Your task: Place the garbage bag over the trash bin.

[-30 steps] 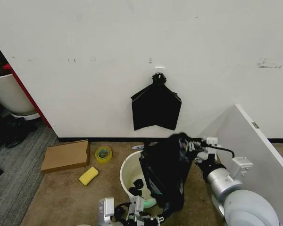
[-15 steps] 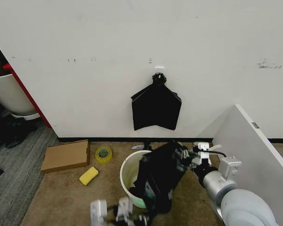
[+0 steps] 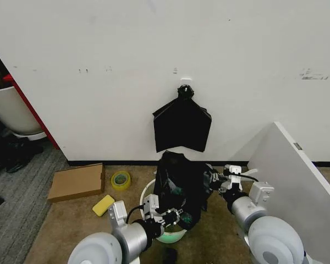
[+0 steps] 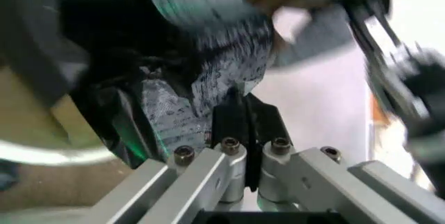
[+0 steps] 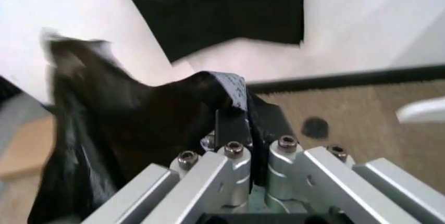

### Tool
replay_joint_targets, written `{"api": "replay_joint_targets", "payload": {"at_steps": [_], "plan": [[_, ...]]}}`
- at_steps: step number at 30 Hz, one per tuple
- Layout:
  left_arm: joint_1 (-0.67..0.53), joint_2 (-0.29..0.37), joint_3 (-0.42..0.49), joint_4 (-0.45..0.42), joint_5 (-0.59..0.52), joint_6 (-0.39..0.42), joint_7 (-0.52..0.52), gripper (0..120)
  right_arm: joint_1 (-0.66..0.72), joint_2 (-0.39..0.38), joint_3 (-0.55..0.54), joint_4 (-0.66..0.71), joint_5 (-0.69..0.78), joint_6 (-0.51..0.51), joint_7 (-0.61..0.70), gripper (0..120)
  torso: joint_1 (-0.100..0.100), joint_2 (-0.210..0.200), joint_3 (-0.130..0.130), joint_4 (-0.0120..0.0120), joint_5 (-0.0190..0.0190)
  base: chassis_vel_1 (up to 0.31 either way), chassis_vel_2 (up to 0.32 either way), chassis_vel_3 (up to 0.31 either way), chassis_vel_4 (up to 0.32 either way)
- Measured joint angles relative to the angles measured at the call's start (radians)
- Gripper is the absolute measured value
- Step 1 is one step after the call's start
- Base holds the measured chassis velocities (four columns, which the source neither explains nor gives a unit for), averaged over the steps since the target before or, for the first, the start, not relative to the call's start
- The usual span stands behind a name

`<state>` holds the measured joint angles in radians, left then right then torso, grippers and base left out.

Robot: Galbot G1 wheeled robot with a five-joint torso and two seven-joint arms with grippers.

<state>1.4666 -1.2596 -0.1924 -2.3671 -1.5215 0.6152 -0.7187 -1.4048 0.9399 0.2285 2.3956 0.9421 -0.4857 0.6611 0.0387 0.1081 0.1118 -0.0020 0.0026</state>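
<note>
The garbage bag (image 3: 180,187) is held stretched between both end effectors directly above the trash bin (image 3: 152,204), which stands on the floor below it. The left end effector (image 3: 170,215) is clamped on the bag's lower near edge, fingers closed on the film. The right end effector (image 3: 215,181) is pinched on the bag's far side. The bag's mouth is judged not yet around the rim.

Even bright indoor light, soft shadows; both wrist views motion-blurred, head view sharp.
</note>
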Motion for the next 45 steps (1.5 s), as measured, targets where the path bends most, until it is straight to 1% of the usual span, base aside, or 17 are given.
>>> {"api": "replay_joint_targets", "payload": {"at_steps": [5,7,9,10,11,13,14,15,17,18,20,23,24,28,33,41,45], "plan": [[-0.002,0.012,-0.005,0.053,0.066,-0.05,0.034,0,-0.015,0.006,-0.034,-0.02,-0.041,0.003,-0.002,0,0.0,0.0,0.0,0.0,-0.0001,0.0,0.0,0.0,0.0],[0.001,0.026,-0.003,0.077,0.132,-0.112,0.06,0,-0.014,0.014,-0.059,-0.045,-0.072,0.022,-0.012,0,0.0,0.0,0.0,0.0,0.0,0.0,0.0,0.0,0.0],[0.006,0.036,0.002,0.081,0.173,-0.134,0.068,0,-0.011,0.014,-0.069,-0.061,-0.089,0.027,-0.02,0,0.0,0.0,0.0,0.0001,-0.0001,0.0,0.0,0.0,0.0],[0.017,0.054,0.012,0.084,0.241,-0.146,0.081,0,-0.006,0.01,-0.082,-0.084,-0.12,0.032,-0.031,0,0.0,0.0,0.0,0.0,0.0,0.0,0.0,0.0,0.0],[0.017,0.054,0.012,0.084,0.241,-0.146,0.081,0,-0.006,0.01,-0.082,-0.084,-0.12,0.032,-0.031,0,0.0,0.0,0.0,0.0,0.0,0.0,0.0,0.0,0.0],[0.034,0.081,0.03,0.101,0.369,-0.165,0.106,0,-0.001,-0.001,-0.096,-0.115,-0.167,0.038,-0.049,0,0.0,0.0,0.0,0.0001,-0.0001,0.0,0.0,0.0,0.0],[0.048,0.103,0.039,0.122,0.48,-0.196,0.13,0,0.0,-0.011,-0.104,-0.14,-0.2,0.045,-0.065,0,0.0,0.0,0.0,0.0002,-0.0001,0.0,0.0,0.0,0.0],[0.055,0.115,0.043,0.134,0.535,-0.219,0.14,0,0.0,-0.016,-0.107,-0.15,-0.213,0.048,-0.072,0,0.0,0.0,0.0,0.0002,-0.0001,0.0,0.0,0.0,0.0],[0.081,0.145,0.054,0.177,0.714,-0.31,0.175,0,-0.002,-0.026,-0.11,-0.162,-0.232,0.051,-0.082,0,0.0,0.0,0.0,0.0,0.0,0.0,0.0,0.0,0.0],[0.081,0.145,0.054,0.177,0.714,-0.31,0.175,0,-0.002,-0.026,-0.11,-0.162,-0.232,0.051,-0.082,0,0.0,0.0,0.0,0.0,0.0,0.0,0.0,0.0,0.0],[0.128,0.167,0.056,0.244,0.955,-0.462,0.243,0,-0.019,-0.039,-0.111,-0.144,-0.237,0.041,-0.084,0,0.0,0.0,0.0,0.0001,0.0,0.0,0.0,0.0,0.0],[0.176,0.166,0.045,0.309,1.184,-0.64,0.313,0,-0.058,-0.065,-0.11,-0.084,-0.236,0.014,-0.082,0,0.0,0.0,0.0,0.0002,-0.0002,0.0,0.0,0.0,0.0],[0.186,0.165,0.044,0.317,1.215,-0.663,0.324,0,-0.069,-0.074,-0.107,-0.07,-0.233,0.002,-0.082,0,0.0,0.0,0.0,0.0001,0.0,0.0,0.0,0.0,0.0],[0.203,0.157,0.052,0.337,1.249,-0.688,0.336,0,-0.113,-0.124,-0.09,-0.019,-0.215,-0.061,-0.091,0,0.0,0.0,0.0,0.0001,-0.0003,0.0,0.0,0.0,0.0],[0.229,0.162,0.058,0.321,1.228,-0.676,0.336,0,-0.177,-0.183,-0.08,0.01,-0.224,-0.117,-0.124,0,0.0,0.0,0.0,0.0002,-0.0001,0.0,0.0,0.0,0.0],[0.315,0.24,0.053,0.225,1.161,-0.588,0.277,0,-0.27,-0.219,-0.069,0.015,-0.367,-0.187,-0.227,0,0.0,0.0,0.0,0.0001,0.0,0.0,0.0,0.0,0.0],[0.332,0.279,0.045,0.183,1.128,-0.549,0.256,0,-0.288,-0.247,-0.055,-0.001,-0.455,-0.19,-0.284,0,0.0,0.0,0.0,0.0,0.0,0.0,0.0,0.0,0.0]]}}
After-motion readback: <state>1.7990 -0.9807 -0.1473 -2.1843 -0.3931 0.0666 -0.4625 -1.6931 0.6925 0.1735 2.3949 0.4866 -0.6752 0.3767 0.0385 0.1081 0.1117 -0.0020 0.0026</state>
